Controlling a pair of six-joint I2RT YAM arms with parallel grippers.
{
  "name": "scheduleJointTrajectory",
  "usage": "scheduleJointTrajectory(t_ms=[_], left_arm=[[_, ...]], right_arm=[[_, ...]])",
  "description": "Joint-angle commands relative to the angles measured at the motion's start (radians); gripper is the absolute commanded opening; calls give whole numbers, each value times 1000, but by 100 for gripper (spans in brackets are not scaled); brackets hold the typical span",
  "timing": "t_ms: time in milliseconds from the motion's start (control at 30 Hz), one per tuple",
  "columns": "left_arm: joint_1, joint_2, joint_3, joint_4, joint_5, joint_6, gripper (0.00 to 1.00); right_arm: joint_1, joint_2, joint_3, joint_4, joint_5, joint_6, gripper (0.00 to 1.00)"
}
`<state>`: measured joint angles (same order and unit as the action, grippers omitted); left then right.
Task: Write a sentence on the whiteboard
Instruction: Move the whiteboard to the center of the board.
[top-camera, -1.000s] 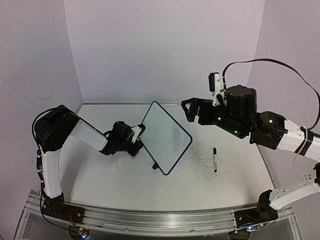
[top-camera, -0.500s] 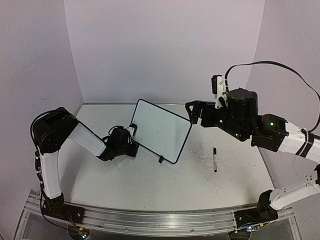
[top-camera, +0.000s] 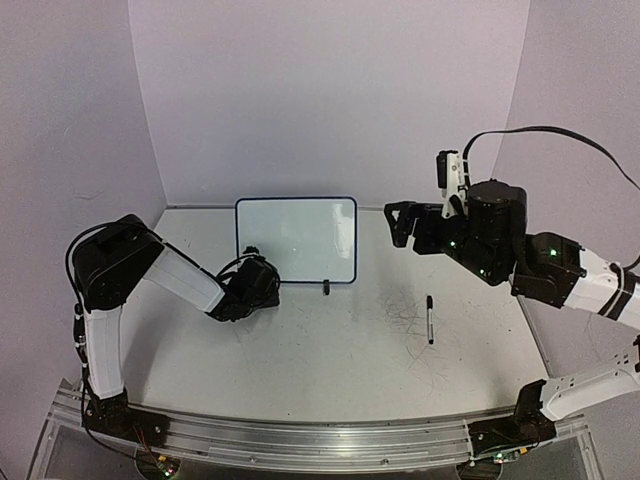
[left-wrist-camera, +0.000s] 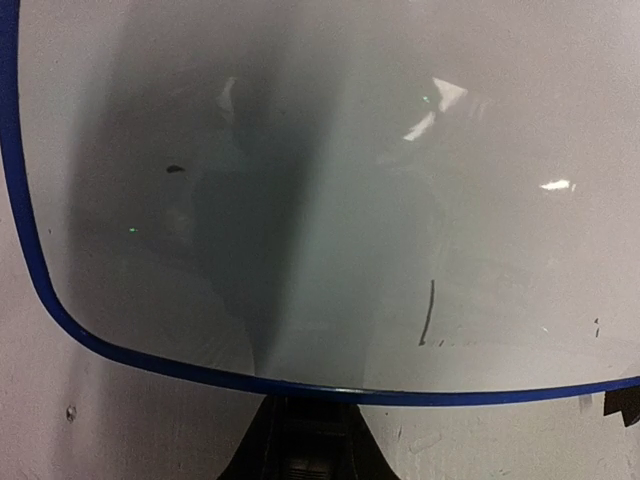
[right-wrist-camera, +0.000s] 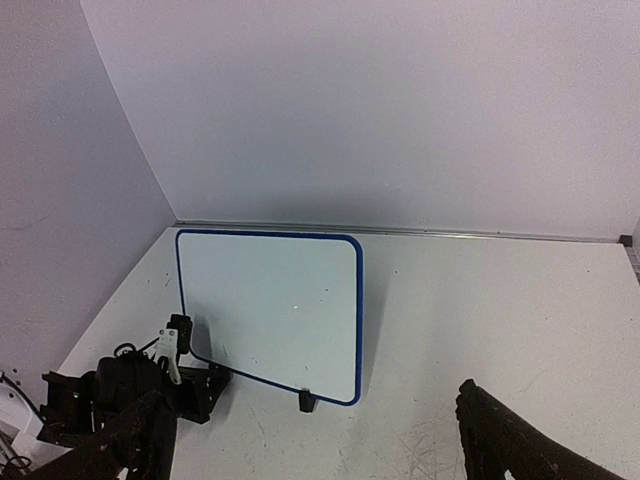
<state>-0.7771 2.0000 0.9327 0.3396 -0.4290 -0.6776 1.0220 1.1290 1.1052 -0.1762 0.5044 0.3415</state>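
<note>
Shows a black marker (top-camera: 430, 320) lying on the scuffed table (top-camera: 330, 370), right of centre. Further back, shows the left gripper (top-camera: 268, 285) clamped on the lower left rim of the whiteboard (top-camera: 296, 240), standing on its lower edge mid-table. Shows the right gripper (top-camera: 398, 225) hovering right of the board, apart from it, fingers spread wide.

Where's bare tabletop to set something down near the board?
The wide strip of table in front of the whiteboard is bare, bordered by the arm bases and, rightward, the marker. Crowded: the board's lower left corner, at the left hand, and its right edge, near the right hand.
</note>
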Motion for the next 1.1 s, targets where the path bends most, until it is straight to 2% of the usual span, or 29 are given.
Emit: scheduleJointTrajectory(t_ms=[0, 100, 300, 1067], left_arm=[[-71, 48, 104, -251, -164, -193, 0], [-98, 58, 157, -372, -238, -264, 0], [-170, 87, 235, -483, -331, -329, 0], [-352, 213, 446, -599, -389, -406, 0]], right_arm=[[-6, -33, -20, 23, 35, -11, 98], [-7, -48, -32, 23, 40, -15, 98], [-15, -76, -68, 23, 44, -16, 98], [-21, -174, -154, 13, 0, -42, 98]])
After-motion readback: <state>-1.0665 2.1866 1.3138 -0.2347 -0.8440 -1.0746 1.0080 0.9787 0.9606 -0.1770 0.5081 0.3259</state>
